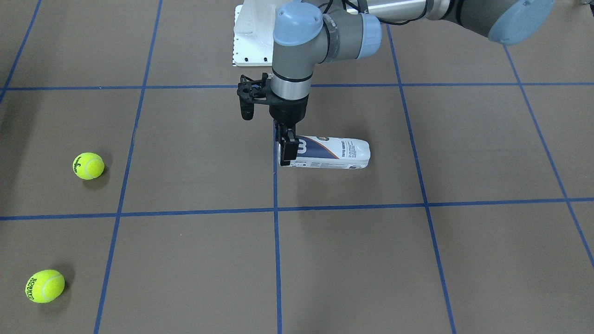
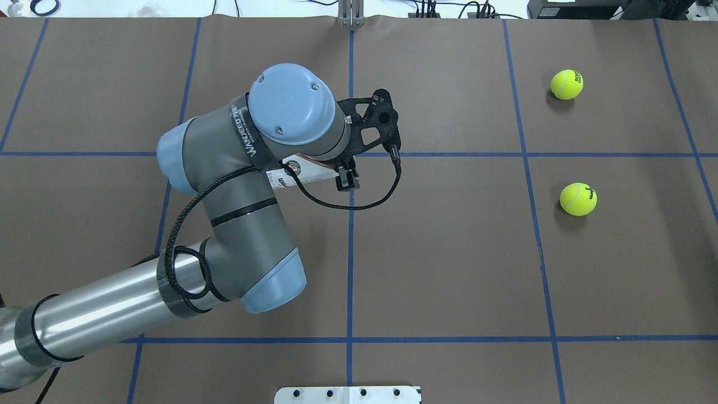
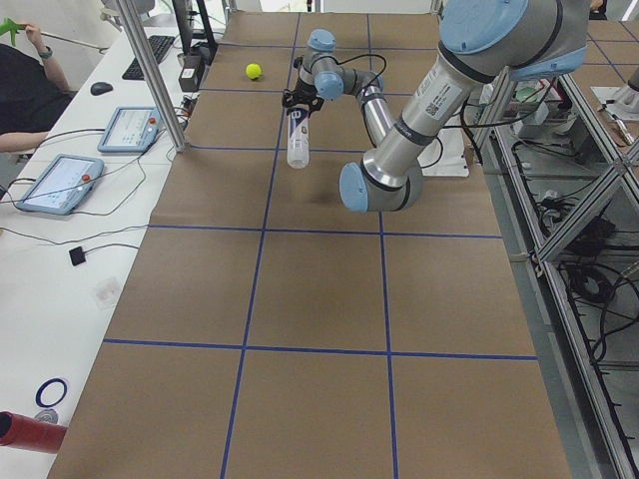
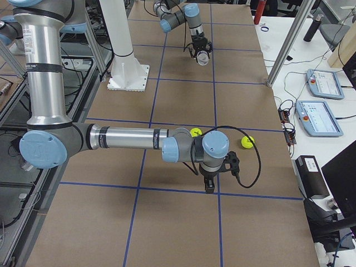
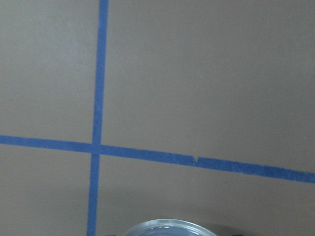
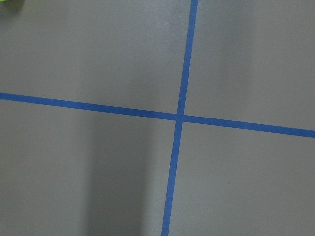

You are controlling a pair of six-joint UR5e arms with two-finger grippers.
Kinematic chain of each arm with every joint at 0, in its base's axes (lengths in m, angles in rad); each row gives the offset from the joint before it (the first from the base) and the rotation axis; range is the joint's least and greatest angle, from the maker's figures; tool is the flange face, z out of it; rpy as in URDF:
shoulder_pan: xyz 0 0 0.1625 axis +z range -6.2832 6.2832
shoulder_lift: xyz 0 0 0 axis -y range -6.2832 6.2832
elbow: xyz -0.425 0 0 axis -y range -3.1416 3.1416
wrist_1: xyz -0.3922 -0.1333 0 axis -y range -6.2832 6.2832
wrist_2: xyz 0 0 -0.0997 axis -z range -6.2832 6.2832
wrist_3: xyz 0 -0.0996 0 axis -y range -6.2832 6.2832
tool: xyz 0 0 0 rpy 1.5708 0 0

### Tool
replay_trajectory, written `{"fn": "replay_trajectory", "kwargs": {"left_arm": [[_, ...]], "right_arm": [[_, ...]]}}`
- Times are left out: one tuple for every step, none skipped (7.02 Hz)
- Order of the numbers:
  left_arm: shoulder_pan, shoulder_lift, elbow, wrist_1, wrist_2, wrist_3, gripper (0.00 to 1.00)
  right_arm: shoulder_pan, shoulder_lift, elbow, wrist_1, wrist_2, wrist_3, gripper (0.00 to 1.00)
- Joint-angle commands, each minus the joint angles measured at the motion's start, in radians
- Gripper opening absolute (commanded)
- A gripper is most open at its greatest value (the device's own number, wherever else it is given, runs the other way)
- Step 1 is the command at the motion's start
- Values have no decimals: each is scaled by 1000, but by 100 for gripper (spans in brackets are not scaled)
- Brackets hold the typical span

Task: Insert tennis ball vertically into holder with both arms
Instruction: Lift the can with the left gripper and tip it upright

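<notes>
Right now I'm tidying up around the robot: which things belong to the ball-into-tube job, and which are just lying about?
Job: holder, held by left gripper; Wilson ball; second ball; right gripper.
Lying about, on the side bench: tablet; blue ring; red cylinder.

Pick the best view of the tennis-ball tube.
Exterior front-facing: the tennis-ball tube shows lengthwise, label visible. Overhead, the left arm hides most; side views show it small; left wrist catches its rim.
</notes>
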Motion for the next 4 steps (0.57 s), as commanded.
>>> {"fn": "replay_trajectory", "kwargs": {"left_arm": [[-11, 8, -43, -276, 60, -287, 45], [-11, 6, -43, -407, 132, -373, 45], [-13, 6, -46, -520, 200, -438, 45], [-13, 9, -42, -623, 269, -528, 38]], "right_arm": [[0, -1, 0, 2, 0, 1, 99], [0, 2, 0, 3, 0, 1, 99], [0, 5, -1, 3, 0, 1, 99], [0, 9, -1, 3, 0, 1, 99]]}}
